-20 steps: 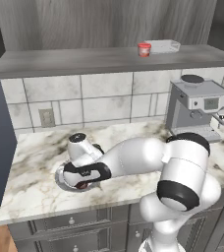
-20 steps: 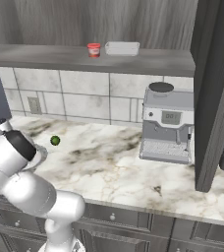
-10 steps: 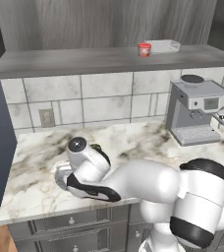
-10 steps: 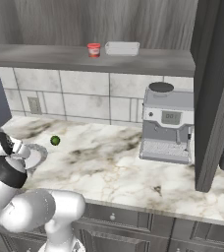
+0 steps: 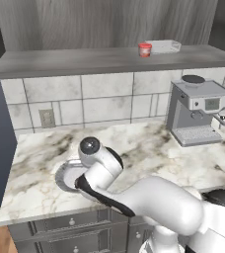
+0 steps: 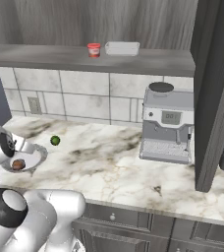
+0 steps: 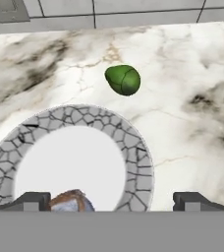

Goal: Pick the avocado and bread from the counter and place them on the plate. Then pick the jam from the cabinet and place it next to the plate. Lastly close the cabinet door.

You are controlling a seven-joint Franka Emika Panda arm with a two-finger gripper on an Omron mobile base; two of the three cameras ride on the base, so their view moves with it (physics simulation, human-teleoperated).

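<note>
The avocado [image 7: 123, 79] lies on the counter [image 7: 192, 74] just beyond the plate [image 7: 133, 147], apart from its rim. In the hand view its long axis runs roughly across the picture, the narrower end toward the left and the broader end to the right; in the right base view it is only a small green lump [image 6: 55, 141] and its direction cannot be told.

The bread [image 6: 18, 164] sits on the plate, at the near edge of the white centre in the hand view [image 7: 70, 201]. It is round, with no clear long axis.

The gripper [image 7: 111, 201] hovers over the plate with its jaws spread wide, the fingertips [image 7: 34, 201] standing to either side and nothing between them; the bread lies free beside the left tip.

The jam [image 5: 144, 50] stands upright on the cabinet [image 5: 104, 57] shelf, beside a white tray [image 5: 164, 46].

Compared with a second ago, the arm has folded lower and nearer the cameras, and the bread now shows uncovered on the plate.
</note>
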